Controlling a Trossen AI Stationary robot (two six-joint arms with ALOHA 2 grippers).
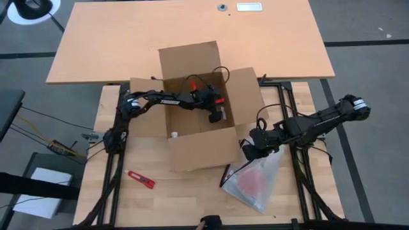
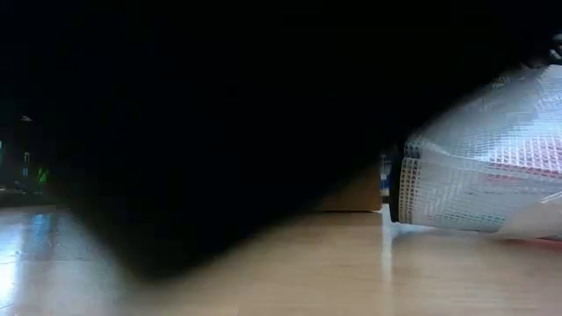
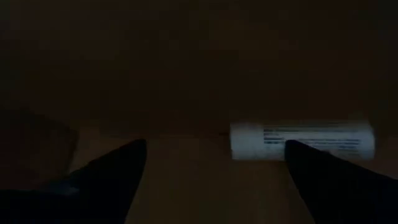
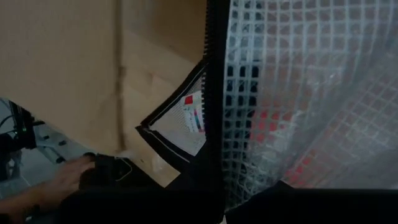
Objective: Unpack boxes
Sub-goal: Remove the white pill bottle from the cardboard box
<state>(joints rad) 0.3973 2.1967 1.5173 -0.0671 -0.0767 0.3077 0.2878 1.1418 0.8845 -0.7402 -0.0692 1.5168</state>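
Observation:
The brown cardboard box (image 1: 192,137) stands open in the middle of the table, its flaps spread out. My left gripper (image 1: 216,116) reaches down inside it. In the left wrist view it (image 3: 214,180) is open above the box floor, where a white labelled tube (image 3: 303,140) lies just ahead of one finger and is not touched. My right gripper (image 1: 250,151) stands by the box's near right corner, shut on a clear mesh plastic bag (image 1: 255,182). In the low view a dark mass close to the lens hides most of the box, with the bag (image 2: 492,167) to its right. My right gripper holds the bag by its black zip edge (image 4: 214,162), which runs down between the fingers. The gripper's own body hides the exact spot. The fingers come slanting down from the table's right. The bag trails toward the near edge, its lower end (image 1: 255,198) on the table.
A red box cutter (image 1: 140,180) lies on the table near left of the box. A small white object (image 1: 174,135) sits inside the box by its near wall. A larger table (image 1: 192,25) stands beyond. A person's hand (image 4: 59,180) shows past the table's edge.

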